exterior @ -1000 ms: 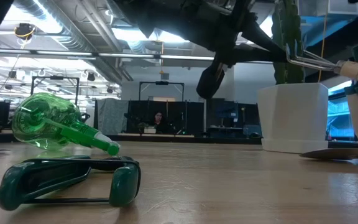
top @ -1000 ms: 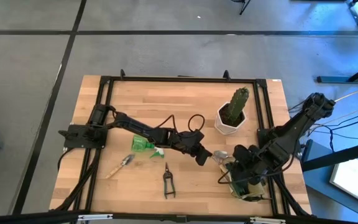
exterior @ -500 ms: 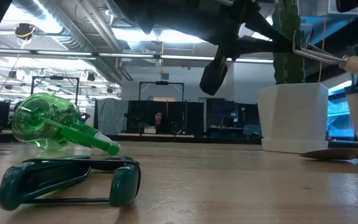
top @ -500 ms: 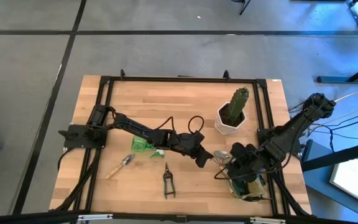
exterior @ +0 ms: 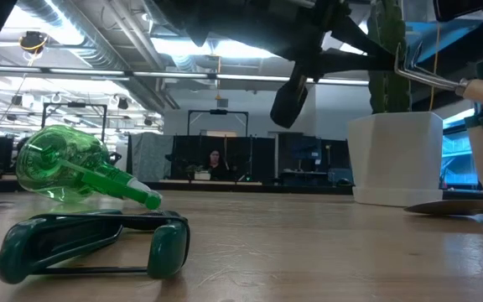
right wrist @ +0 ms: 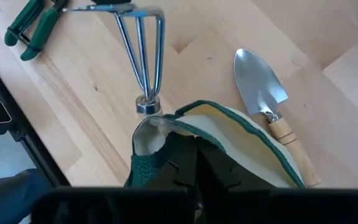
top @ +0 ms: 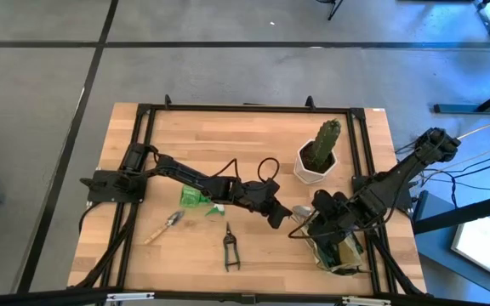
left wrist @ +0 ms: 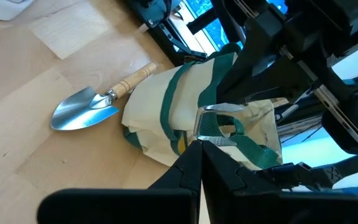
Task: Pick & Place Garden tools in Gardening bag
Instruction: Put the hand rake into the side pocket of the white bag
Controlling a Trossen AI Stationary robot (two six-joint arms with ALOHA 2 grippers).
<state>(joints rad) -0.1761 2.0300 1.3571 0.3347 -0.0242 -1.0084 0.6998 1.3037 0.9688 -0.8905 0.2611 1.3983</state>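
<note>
Gardening bag [left wrist: 166, 118]: both arms' fingers closed on rim, apparently; trowel [left wrist: 89, 107] beside.

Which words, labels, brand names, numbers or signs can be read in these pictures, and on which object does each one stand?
None can be read.
Gardening bag: plain fabric with green trim, no print visible.
Green spray bottle: no label visible.
White pot: plain.
Trowel and pruning shears: no markings visible.
Room behind the table in the low view: any signs there are too small to read.
</note>
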